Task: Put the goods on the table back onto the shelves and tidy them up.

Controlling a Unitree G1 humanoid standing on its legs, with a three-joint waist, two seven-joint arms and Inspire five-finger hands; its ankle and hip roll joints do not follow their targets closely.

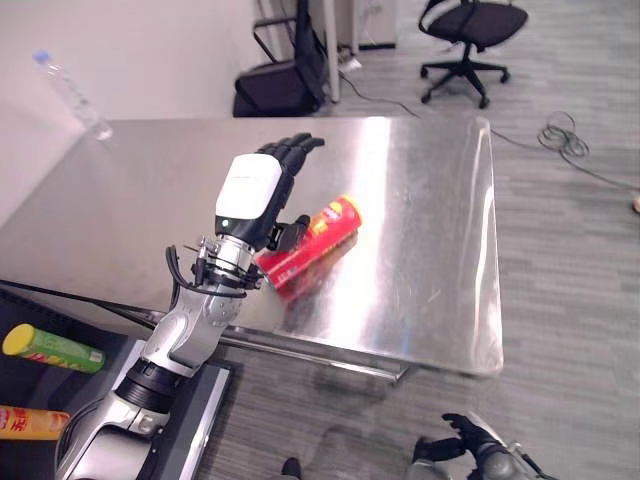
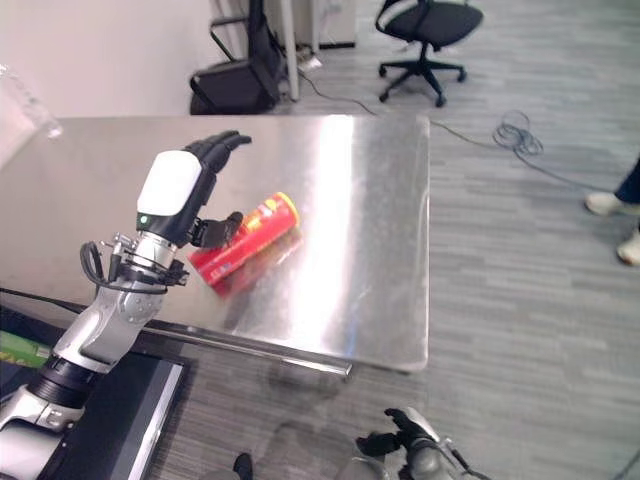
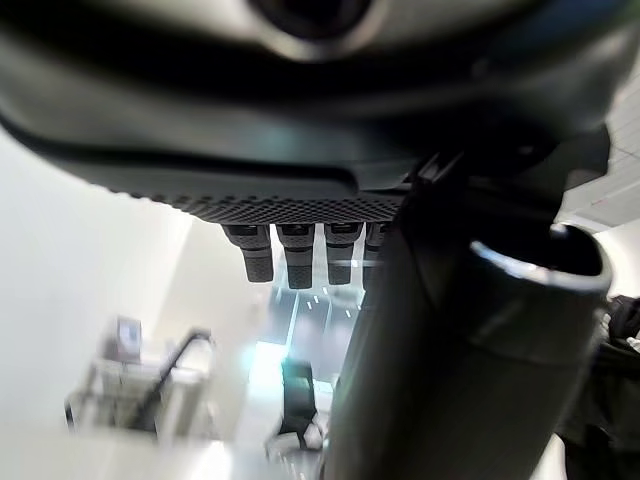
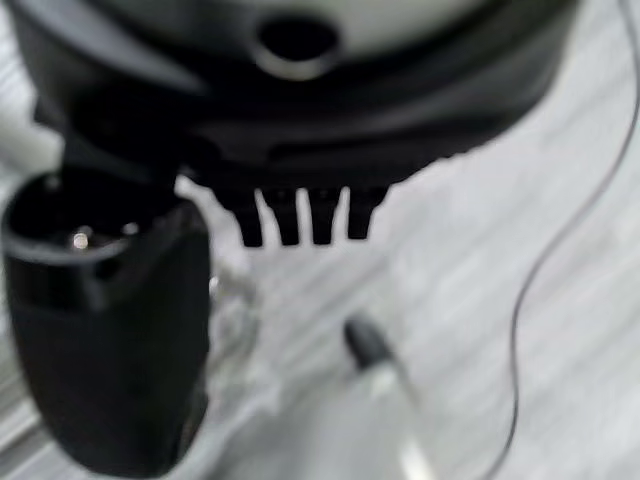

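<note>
**Left hand over red canister on desk**

Fingers (image 1: 296, 148) of left hand (image 1: 262, 190) spread and relaxed, grasping nothing; thumb down beside the near end of the red canister (image 1: 318, 242), contact not clear. Canister on its side, slanted, yellow lid toward the far right, roughly mid-desk toward the near edge. Print on its label too small to read. Steel desk (image 1: 420, 250) bare to the right of the canister up to the right edge; wide open sheet behind the hand as well. Clear plastic bottle (image 1: 72, 92) standing at the far left corner, well apart. Below the near left edge, a green canister (image 1: 55, 348) with yellow cap and an orange canister (image 1: 30, 423) on a dark shelf (image 1: 40, 385). Right hand (image 1: 470, 436) low by the floor, fingers relaxed and empty. Office chair (image 1: 468, 35) beyond the desk; a person's shoes (image 2: 612, 215) on the carpet at right.
</note>
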